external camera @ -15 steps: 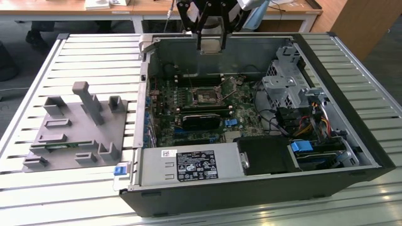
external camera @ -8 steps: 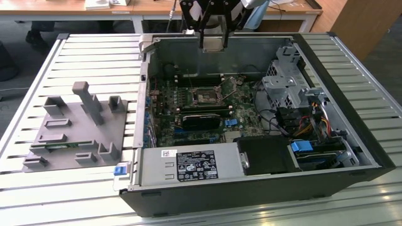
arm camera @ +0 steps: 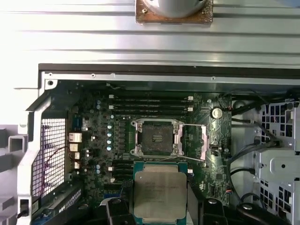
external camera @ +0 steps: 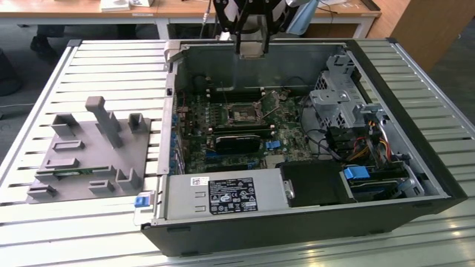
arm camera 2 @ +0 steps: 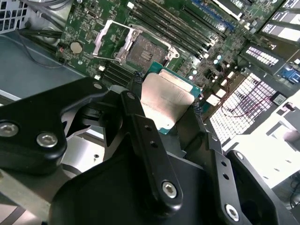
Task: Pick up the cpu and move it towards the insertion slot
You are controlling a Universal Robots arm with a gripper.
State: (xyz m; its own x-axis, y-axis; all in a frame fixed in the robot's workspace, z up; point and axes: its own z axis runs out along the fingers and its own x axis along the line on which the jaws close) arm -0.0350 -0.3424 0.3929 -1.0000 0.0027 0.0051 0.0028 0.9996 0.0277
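Observation:
The cpu (arm camera: 159, 191) is a flat square chip with a shiny silver top and a green rim, and my gripper (arm camera: 161, 208) is shut on it, a black finger on each side. In the second wrist view the cpu (arm camera 2: 165, 99) hangs tilted between the fingers (arm camera 2: 134, 89), well above the insertion slot (arm camera 2: 143, 50). The insertion slot (arm camera: 156, 137) is a square socket with a silver frame, a dark centre and its cover swung open. In the exterior view my gripper (external camera: 250, 51) hangs above the far wall of the case, higher than the insertion slot (external camera: 243, 112).
The open computer case (external camera: 445, 189) lies on a slatted metal table. Inside it are a power supply (external camera: 222, 196), a black card (external camera: 237, 142), a metal drive cage (external camera: 337, 105) and loose cables (external camera: 356, 147). A grey fixture (external camera: 89, 150) stands at the exterior view's left.

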